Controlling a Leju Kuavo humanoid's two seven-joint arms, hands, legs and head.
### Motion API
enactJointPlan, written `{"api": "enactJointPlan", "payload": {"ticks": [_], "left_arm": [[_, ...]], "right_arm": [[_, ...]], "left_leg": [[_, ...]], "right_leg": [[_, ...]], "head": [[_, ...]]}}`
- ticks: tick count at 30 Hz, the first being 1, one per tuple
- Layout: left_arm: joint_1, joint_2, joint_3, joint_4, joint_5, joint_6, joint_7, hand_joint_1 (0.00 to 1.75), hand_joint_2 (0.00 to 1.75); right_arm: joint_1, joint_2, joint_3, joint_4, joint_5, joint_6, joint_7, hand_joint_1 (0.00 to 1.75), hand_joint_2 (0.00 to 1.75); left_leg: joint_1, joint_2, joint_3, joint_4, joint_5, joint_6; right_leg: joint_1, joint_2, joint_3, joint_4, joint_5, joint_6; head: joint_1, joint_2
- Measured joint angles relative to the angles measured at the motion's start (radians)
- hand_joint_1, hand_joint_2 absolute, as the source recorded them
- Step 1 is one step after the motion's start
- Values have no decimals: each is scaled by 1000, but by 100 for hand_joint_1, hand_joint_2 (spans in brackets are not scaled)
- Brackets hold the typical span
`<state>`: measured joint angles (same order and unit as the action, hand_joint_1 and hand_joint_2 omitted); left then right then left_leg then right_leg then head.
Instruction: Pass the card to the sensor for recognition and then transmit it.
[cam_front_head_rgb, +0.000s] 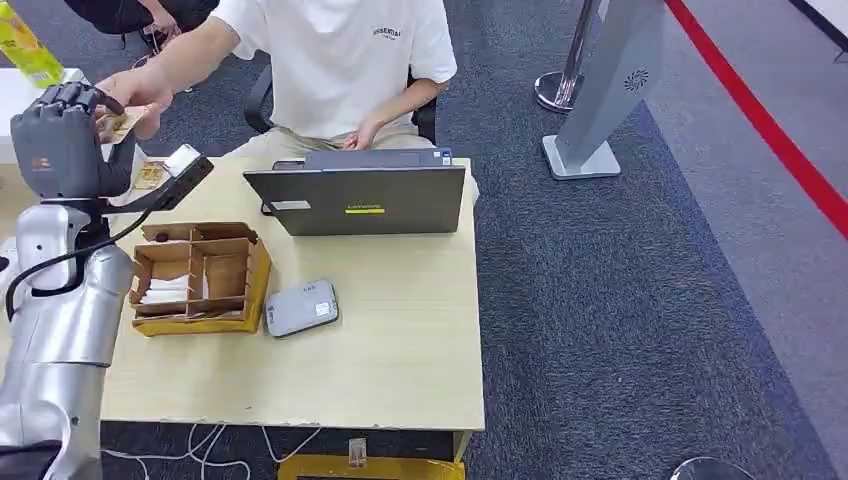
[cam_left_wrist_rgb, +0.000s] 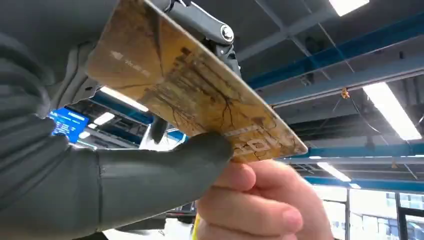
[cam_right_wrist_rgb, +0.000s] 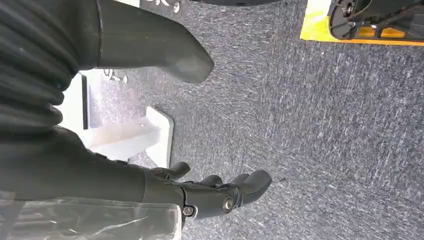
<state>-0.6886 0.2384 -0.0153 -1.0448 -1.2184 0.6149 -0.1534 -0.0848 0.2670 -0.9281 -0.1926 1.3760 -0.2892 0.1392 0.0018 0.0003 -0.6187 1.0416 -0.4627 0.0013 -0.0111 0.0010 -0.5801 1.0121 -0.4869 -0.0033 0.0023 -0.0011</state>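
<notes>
An open grey laptop (cam_front_head_rgb: 356, 200) and a divided cardboard box (cam_front_head_rgb: 198, 277) sit on the wooden table (cam_front_head_rgb: 400, 360).

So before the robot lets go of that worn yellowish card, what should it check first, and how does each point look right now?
1. Worn yellow-brown card held by the left hand: ok, the thick grey thumb presses on it.
2. Person's hand at the card: ok, its fingers touch the card's edge beside the thumb.
3. Person's grip firm enough to take the card: cannot tell.
4. Card already read by the grey flat sensor on the light wooden table: cannot tell.
5. Right hand out of the way: ok, it holds nothing and hangs over the grey carpet.
</notes>
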Motion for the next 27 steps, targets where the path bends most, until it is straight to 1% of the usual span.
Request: {"api": "enactJointPlan", "payload": {"ticks": [18, 22, 27], "left_arm": [[-4, -7, -11, 62, 4, 2, 0, 175, 175], [-8, -7, -18, 79, 9, -14, 7, 175, 175], [9, -19, -32, 83, 26, -7, 0, 175, 175]], "right_arm": [[0, 0, 0, 1, 0, 2, 0, 0, 175], [0, 0, 0, 1, -3, 2, 0, 0, 175], [0, 0, 0, 1, -4, 1, 0, 0, 175]], "left_leg": [[0, 0, 0, 0, 0, 0], [0, 0, 0, 0, 0, 0], [0, 0, 0, 0, 0, 0]], "right_leg": [[0, 0, 0, 0, 0, 0], [0, 0, 0, 0, 0, 0], [0, 0, 0, 0, 0, 0]], "head": [[0, 0], [0, 0], [0, 0]]}}
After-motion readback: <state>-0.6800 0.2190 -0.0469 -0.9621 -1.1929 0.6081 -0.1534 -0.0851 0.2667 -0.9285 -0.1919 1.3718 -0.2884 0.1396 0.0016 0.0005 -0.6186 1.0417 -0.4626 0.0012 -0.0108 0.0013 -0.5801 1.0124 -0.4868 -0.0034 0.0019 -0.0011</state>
